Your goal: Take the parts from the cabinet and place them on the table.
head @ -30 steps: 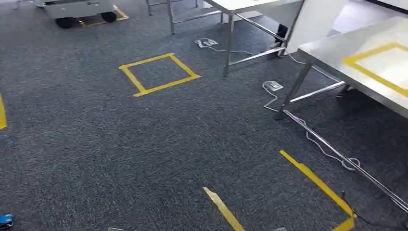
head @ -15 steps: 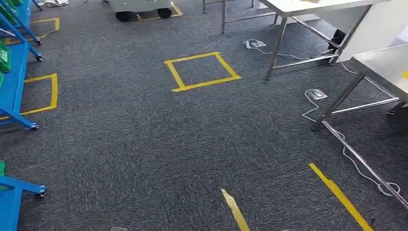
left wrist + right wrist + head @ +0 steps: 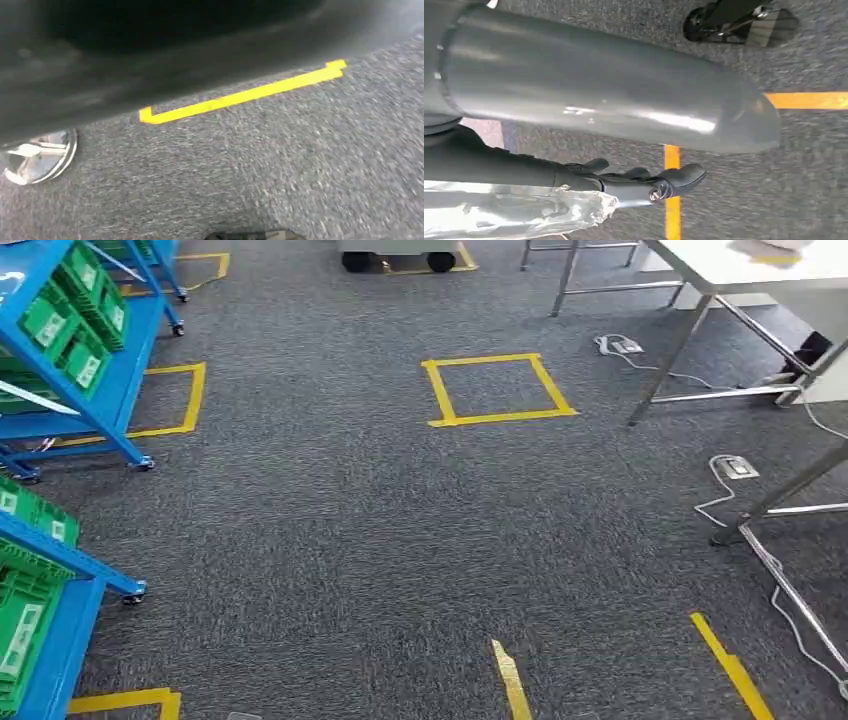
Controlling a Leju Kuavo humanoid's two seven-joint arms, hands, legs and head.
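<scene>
Carpet (image 3: 330, 540) is filling the head view, yellow tape square (image 3: 497, 390) lying mid-floor. Blue cabinet (image 3: 95, 370) is standing at left with green bins (image 3: 75, 315), well apart from the table (image 3: 740, 265) at right. Right hand (image 3: 614, 180) is gripping a crinkly clear bag (image 3: 509, 212), dark fingers (image 3: 679, 177) lying along it. Left hand's state: cannot tell.

Two blue cabinets (image 3: 95, 390) stand at nine to eleven o'clock, holding several green bins (image 3: 75, 325); the exact bin count is unclear. Two metal tables (image 3: 720, 270) stand at one to three o'clock. One full yellow tape square (image 3: 497, 390) lies at twelve o'clock, and two floor sockets (image 3: 735, 467) at two o'clock.
</scene>
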